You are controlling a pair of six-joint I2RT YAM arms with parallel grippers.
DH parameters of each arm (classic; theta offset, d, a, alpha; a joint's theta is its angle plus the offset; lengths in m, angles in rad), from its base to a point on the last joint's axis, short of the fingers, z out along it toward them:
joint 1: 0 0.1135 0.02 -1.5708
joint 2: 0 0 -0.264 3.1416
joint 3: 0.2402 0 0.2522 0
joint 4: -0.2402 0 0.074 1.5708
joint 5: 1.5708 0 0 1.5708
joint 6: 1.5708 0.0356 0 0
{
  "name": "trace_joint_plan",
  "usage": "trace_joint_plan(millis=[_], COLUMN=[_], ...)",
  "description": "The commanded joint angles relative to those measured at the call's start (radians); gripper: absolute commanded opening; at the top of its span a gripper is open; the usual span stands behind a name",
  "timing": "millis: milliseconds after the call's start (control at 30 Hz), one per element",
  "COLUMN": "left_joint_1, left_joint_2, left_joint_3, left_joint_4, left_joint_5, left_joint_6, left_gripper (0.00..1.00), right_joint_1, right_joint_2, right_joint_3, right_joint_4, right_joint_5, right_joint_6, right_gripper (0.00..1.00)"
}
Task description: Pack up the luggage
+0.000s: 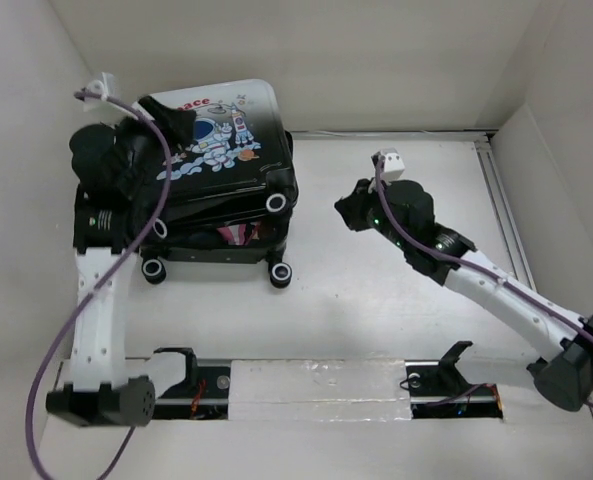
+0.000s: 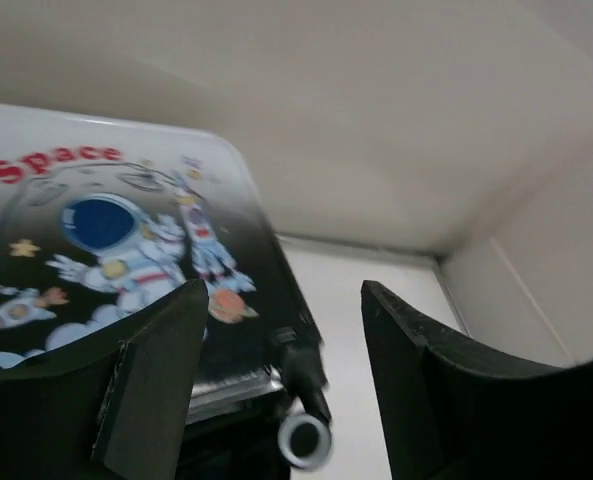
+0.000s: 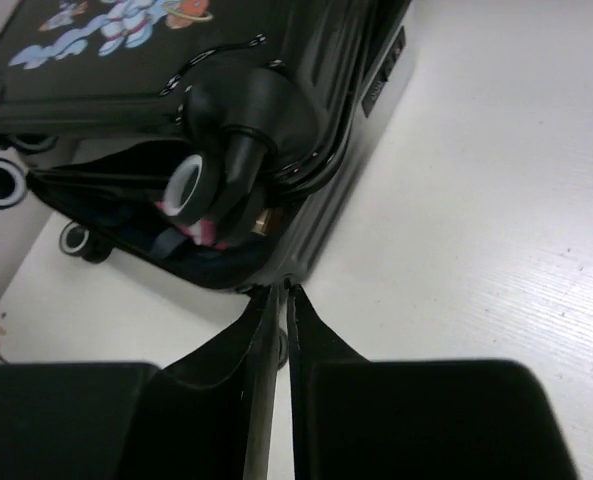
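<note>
the luggage (image 1: 221, 170) lies flat at the far left of the bench (image 1: 376, 300), its lid not quite closed and pink fabric (image 1: 234, 235) showing in the gap. the left gripper (image 2: 281, 300) hangs over its printed shell, jaws apart and empty. the right gripper (image 3: 284, 300) sits near its wheeled end, jaws together, holding nothing.

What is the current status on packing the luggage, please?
Left end effector open over the luggage, empty. Right end effector shut, empty, beside it. Luggage ajar, contents showing. No obstacle seen.
</note>
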Motion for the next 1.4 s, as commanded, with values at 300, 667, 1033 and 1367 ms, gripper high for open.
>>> trace_joint_plan(millis=[300,667,1033,1367], left_joint_1=[0.372,0.44,0.345,-0.037], left_joint_2=[0.577,0.824,0.838,0.693], left_joint_3=[0.326,0.417,0.002,-0.279], left_joint_4=[-0.167,-0.205,0.032,0.226], left_joint_5=[-0.205,-0.286,-0.05,-0.007], left_joint_6=[-0.095,-0.067,-0.173,-0.345], left_gripper=[0.44,0.41,0.31,0.31], right_joint_1=[-0.207,-0.23,-0.129,-0.259], right_joint_2=[0.36,0.862,1.036,0.67], right_joint_3=[0.316,0.703,0.812,0.389], right_joint_4=[0.079,0.084,0.099,0.194], right_joint_5=[-0.108,-0.216,-0.195,-0.197], right_joint_6=[-0.021,0.057,0.103,0.098], right_gripper=[0.02,0.48,0.48,0.48])
